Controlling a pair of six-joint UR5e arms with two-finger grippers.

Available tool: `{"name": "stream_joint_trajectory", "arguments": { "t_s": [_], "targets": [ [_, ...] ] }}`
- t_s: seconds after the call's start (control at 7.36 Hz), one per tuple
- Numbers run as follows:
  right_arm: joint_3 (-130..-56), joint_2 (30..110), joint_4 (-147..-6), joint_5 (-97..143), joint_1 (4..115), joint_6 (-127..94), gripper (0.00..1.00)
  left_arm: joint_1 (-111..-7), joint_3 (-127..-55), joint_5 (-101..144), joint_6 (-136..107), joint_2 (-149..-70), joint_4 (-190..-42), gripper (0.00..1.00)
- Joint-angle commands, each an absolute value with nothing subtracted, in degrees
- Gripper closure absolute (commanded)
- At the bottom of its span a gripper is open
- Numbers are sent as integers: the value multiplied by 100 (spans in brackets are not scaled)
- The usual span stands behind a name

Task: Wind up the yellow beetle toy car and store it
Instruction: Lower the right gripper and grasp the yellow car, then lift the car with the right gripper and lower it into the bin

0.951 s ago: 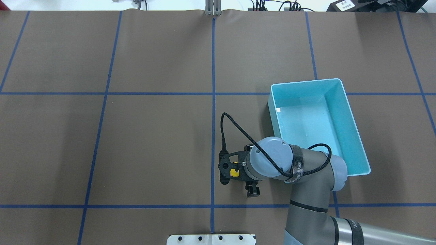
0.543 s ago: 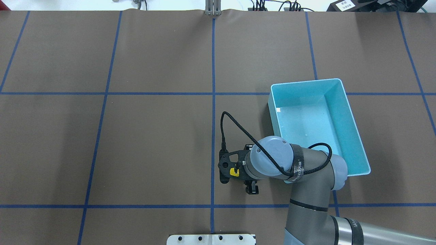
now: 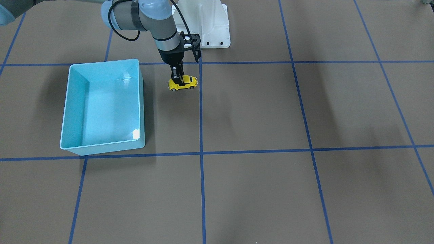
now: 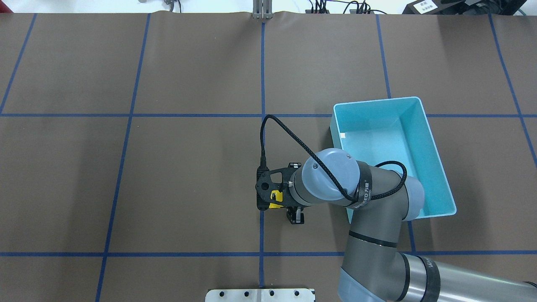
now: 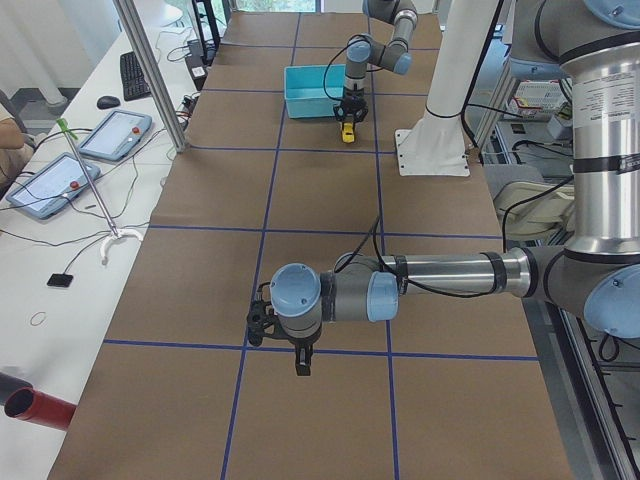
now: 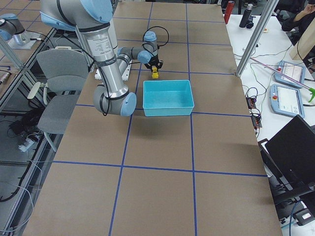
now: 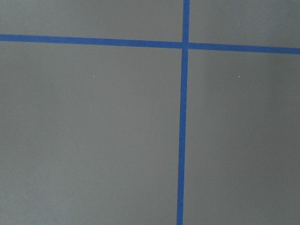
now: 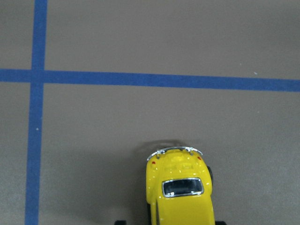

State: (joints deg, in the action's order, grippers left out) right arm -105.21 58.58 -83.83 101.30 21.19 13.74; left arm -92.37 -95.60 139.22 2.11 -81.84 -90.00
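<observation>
The yellow beetle toy car [image 3: 183, 83] is held in my right gripper [image 3: 178, 79], which is shut on its body from above. The car sits at or just over the brown table; I cannot tell whether its wheels touch. It is just beside the centre blue line, a short way from the light blue bin [image 3: 105, 108]. The right wrist view shows the car's [image 8: 180, 197] rear bumper and window. In the overhead view the car [image 4: 275, 197] peeks out under the wrist. My left gripper [image 5: 302, 366] hangs over the table far from the car; I cannot tell whether it is open.
The bin [image 4: 377, 147] holds nothing and stands on my right half of the table. A white base plate [image 3: 210, 23] sits at the robot's edge. Blue tape lines [image 4: 262, 84] grid the brown cover. Tablets [image 5: 110, 135] lie on a side table.
My right gripper has moved with the car toward the centre blue line and a little away from the robot's base. The bin has not moved.
</observation>
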Motion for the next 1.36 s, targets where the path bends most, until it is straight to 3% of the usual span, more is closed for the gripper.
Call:
{"name": "stream_joint_trajectory", "arguments": {
  "t_s": [0.0, 0.27, 0.54, 1.22],
  "targets": [
    [-10555, 5442, -8568, 10500, 2616, 1371, 100, -9237, -9562, 13922, 211, -8183, -9000, 0],
    [-10906, 5466, -9199, 11264, 3529, 1885, 100, -9237, -9562, 13922, 211, -8183, -9000, 0],
    [-11309, 6121, -9457, 11741, 4225, 2878, 100, -9237, -9562, 13922, 211, -8183, -9000, 0],
    [-11487, 7715, -8510, 12040, 4421, 3858, 100, -9237, -9562, 13922, 211, -8191, -9000, 0]
  ]
}}
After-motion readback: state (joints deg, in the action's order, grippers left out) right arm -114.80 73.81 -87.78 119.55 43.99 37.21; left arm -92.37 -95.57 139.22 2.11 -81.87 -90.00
